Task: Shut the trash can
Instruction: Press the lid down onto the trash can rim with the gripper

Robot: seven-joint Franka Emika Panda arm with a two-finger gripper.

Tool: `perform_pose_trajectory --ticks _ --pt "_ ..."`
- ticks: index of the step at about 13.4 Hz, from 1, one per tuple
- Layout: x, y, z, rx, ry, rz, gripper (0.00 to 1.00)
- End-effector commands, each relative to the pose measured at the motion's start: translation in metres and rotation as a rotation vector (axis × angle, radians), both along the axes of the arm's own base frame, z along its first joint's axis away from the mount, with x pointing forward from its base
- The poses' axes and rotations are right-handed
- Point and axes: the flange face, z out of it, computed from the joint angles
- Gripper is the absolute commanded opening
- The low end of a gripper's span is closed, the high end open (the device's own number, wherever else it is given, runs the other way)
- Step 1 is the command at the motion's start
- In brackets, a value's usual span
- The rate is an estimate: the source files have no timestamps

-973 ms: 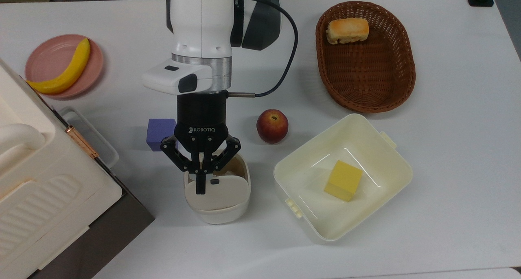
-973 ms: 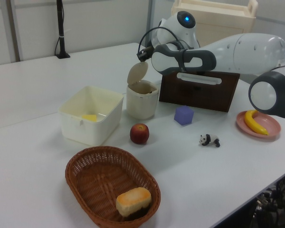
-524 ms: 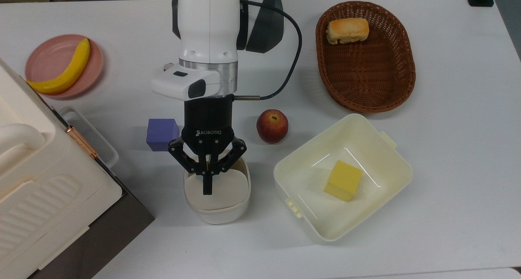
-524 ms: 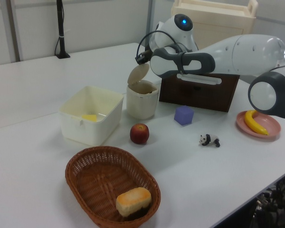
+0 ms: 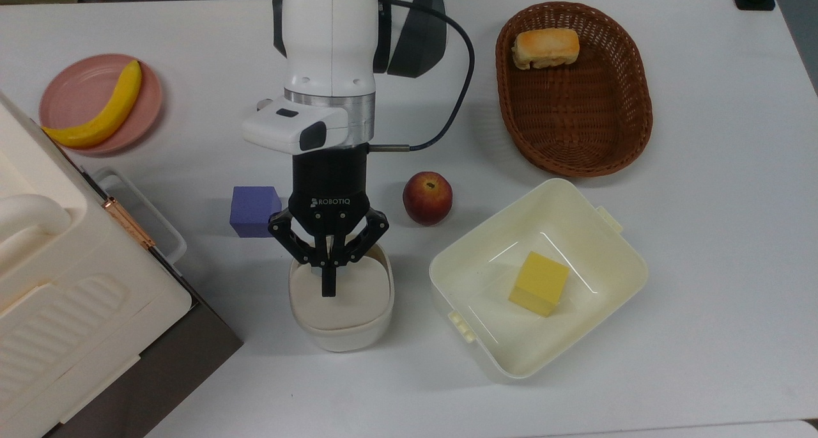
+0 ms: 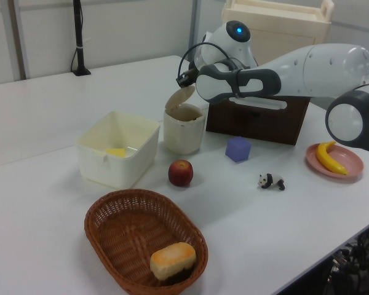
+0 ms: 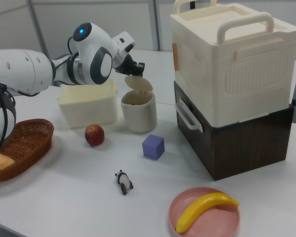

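Observation:
The trash can is a small cream rounded bin near the table's middle, also seen in the left view and the right view. Its beige lid is hinged and tilted down over the opening, still raised at an angle in the right view with the dark inside showing under it. My gripper is shut, its black fingers pressed together and resting on top of the lid. In the right view my gripper sits just above the lid's upper edge.
A purple cube and a red apple flank the arm. A cream tub holds a yellow block. A wicker basket holds bread, a pink plate a banana. A big cream box stands at the top view's left.
My gripper shifted slightly toward the top view's right and pushed the lid down. The lid went from tilted to leaning a little lower, still raised well above the can's opening.

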Motion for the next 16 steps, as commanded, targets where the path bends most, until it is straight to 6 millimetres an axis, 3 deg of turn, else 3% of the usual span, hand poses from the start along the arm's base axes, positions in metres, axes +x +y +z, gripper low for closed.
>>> perform_pose_trajectory --ticks 1,7,16 --pt "-0.02 0.001 0.001 -0.023 0.017 0.023 0.0" --pt "-0.041 -0.003 0.011 -0.036 0.031 0.033 0.0" --pt "-0.048 -0.011 -0.005 -0.038 0.066 0.024 0.0"
